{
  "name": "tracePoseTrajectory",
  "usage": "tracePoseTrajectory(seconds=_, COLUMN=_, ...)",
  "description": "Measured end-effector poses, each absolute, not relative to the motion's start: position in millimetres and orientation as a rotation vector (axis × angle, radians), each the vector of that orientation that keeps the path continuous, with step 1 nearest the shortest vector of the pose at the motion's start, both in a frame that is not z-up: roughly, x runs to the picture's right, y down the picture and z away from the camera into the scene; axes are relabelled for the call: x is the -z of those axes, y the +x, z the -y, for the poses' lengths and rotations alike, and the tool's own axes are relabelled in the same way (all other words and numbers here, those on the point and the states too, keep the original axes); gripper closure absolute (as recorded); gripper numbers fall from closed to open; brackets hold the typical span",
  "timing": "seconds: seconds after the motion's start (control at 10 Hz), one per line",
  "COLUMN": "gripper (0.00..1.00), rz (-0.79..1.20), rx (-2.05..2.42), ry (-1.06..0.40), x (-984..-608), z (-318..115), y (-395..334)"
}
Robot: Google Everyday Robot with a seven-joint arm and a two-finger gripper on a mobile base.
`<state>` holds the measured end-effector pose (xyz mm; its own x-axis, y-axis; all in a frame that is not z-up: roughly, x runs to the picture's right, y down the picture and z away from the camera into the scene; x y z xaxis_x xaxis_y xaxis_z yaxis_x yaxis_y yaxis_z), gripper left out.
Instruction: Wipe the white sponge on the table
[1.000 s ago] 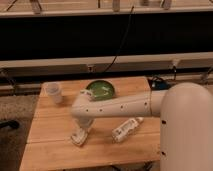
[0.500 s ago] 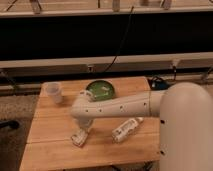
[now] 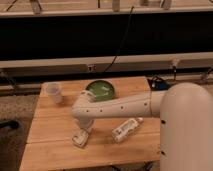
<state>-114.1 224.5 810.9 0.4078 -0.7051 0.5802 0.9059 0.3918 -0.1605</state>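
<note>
1. The white sponge [image 3: 80, 139] is a small, flat, off-white block with softened corners (paler than the wood under it), lying on the surface [image 3: 50, 150] in its near left part, a little in from the front edge.
2. The gripper [image 3: 83, 132] reaches down from the bent end of the white arm [image 3: 117, 106] and sits right at the sponge's top; whether its fingers are spread or closed on the sponge cannot be told.
3. The surface is light-brown wood in long planks running left to right.
4. A white plastic bottle [image 3: 125, 129] lies on its side just to the right of the sponge, apart from it, tilted with its cap end up toward the right.
5. A green bowl [image 3: 100, 90] stands near the far edge, partly behind the arm.
6. A clear plastic cup [image 3: 53, 92] stands upright near the far left corner, well apart from the sponge.
7. The robot's rounded white body [image 3: 186, 130] fills the lower right.
</note>
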Motion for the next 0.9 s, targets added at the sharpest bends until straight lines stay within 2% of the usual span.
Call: tracePoseTrajectory(seconds=0.9, gripper=1.0, rz=0.49, rx=1.141, ry=-0.499, x=-805.2, z=-234.0, y=-102.2)
